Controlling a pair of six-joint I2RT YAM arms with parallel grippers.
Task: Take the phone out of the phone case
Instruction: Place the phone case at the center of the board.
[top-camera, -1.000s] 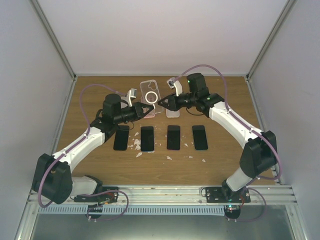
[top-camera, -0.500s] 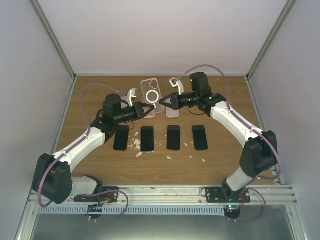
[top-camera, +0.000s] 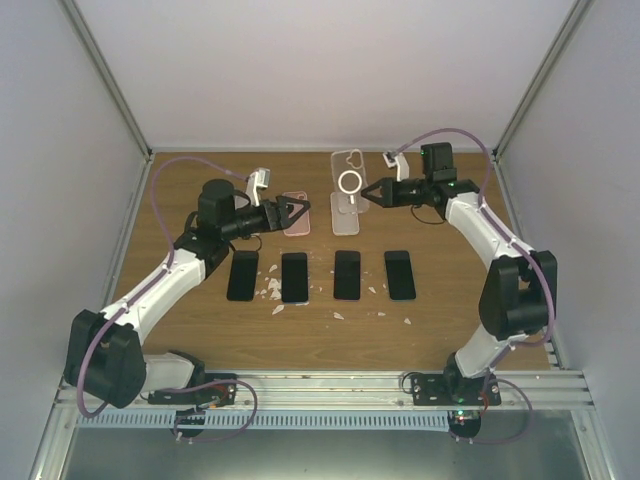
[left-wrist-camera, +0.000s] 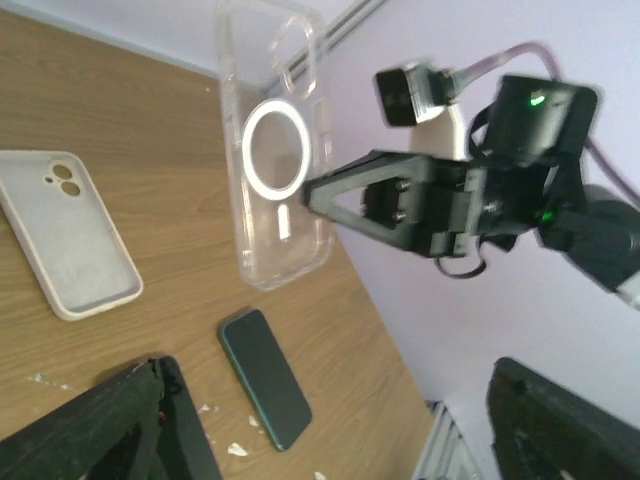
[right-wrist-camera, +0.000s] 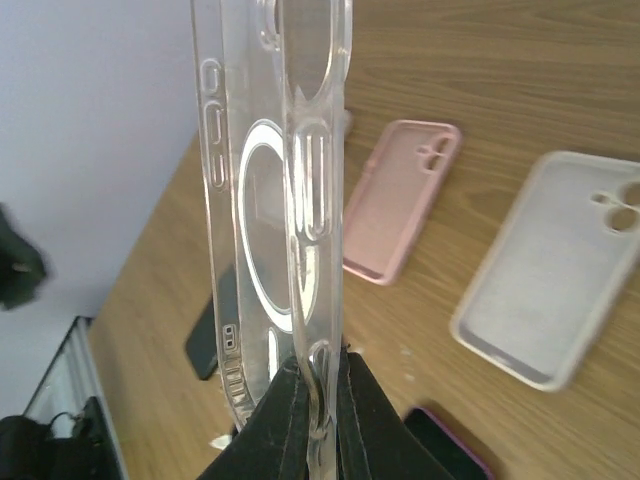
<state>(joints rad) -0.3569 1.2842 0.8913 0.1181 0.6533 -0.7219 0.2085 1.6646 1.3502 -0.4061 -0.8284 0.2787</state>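
Clamping the clear case (right-wrist-camera: 250, 200) edgewise, right pincer (right-wrist-camera: 318, 378) shows clearest wrist-side.

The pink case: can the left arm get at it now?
Probably yes. The left claw hangs open by the pink case, and nothing lies between them; the right claw holds the clear case off to the side.

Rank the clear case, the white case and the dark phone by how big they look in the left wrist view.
1. clear case, largest, though it is held aloft nearer the camera, which flatters it.
2. white case.
3. dark phone, smallest.
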